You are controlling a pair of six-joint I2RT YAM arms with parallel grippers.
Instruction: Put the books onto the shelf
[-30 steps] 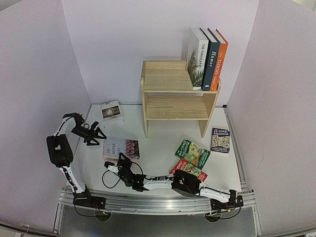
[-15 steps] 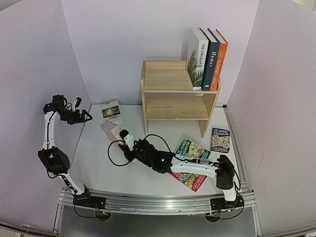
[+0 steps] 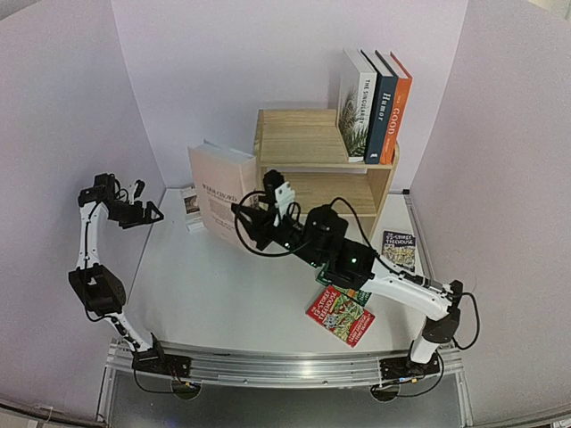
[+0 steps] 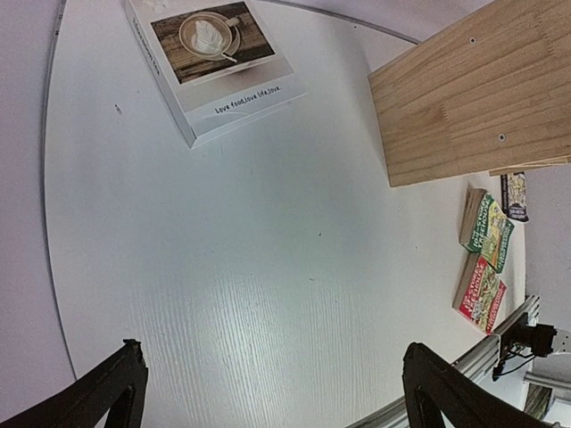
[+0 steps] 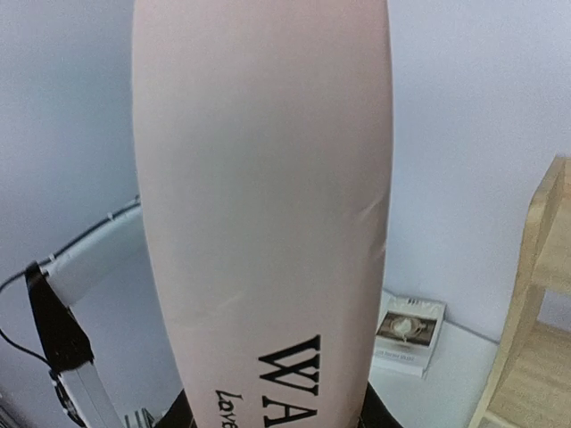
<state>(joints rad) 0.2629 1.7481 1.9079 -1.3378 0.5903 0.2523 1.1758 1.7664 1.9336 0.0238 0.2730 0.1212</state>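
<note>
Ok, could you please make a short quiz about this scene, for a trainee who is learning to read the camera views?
1. True or false: the right claw holds the pale pink book upright.
2. How many books stand on top of the shelf? A: two. B: three. C: five.
3. Fill in the missing word: the left claw is ____ and holds nothing.

Key: 1 true; 2 B; 3 open.
</note>
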